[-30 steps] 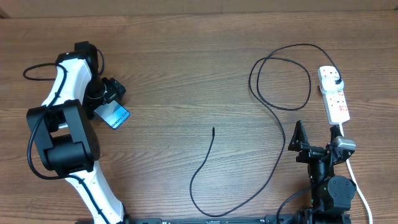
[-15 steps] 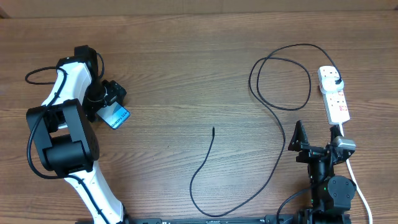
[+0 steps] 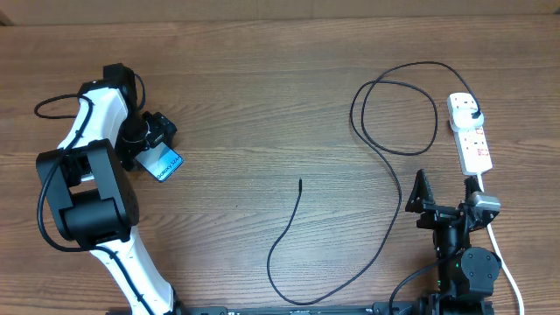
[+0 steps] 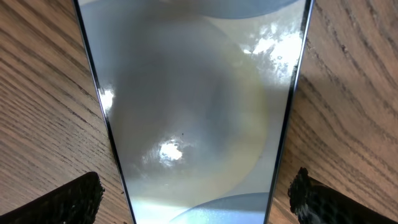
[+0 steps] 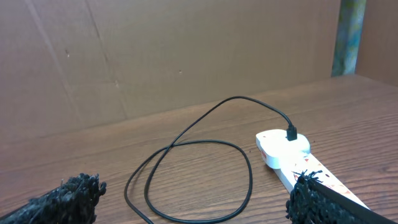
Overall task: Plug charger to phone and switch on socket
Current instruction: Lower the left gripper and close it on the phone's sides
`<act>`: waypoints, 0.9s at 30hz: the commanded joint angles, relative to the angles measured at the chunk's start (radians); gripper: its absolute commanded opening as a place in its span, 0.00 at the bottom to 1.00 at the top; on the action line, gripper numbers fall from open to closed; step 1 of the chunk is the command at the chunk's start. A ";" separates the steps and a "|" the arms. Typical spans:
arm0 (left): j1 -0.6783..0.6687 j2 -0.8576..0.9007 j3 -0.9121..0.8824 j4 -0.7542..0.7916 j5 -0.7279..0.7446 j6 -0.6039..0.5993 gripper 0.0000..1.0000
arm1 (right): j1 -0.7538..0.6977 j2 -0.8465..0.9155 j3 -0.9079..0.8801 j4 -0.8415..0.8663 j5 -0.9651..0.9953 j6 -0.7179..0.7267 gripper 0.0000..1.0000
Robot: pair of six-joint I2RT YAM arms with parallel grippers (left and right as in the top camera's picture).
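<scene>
The left gripper [image 4: 199, 198] hangs wide open over the phone [image 4: 193, 112], gripping nothing, while the right gripper [image 5: 198, 200] gapes empty near the power strip [image 3: 471, 136].

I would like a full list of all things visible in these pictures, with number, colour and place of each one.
phone: one, light-blue lit screen, flat on the table's left side, under the left gripper
charger cable: one, thin black, loose tip at table centre, looping right, its plug in the power strip
power strip: one, white with red marks, right edge of the table
thick cord: one, white, running from the power strip toward the near edge
table: one, brown wood grain
cardboard wall: brown, behind the table
left arm: white and black, left side
right arm: black, near right
left gripper: open, fingers either side of the phone
right gripper: open, empty, facing the power strip
</scene>
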 commanded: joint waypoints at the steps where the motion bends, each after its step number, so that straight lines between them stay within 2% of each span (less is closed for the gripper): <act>1: 0.006 0.005 -0.005 0.011 0.011 0.023 1.00 | 0.005 -0.004 -0.010 0.005 0.002 -0.005 1.00; 27: 0.033 0.005 -0.005 0.019 0.037 0.042 1.00 | 0.005 -0.004 -0.010 0.005 0.002 -0.005 1.00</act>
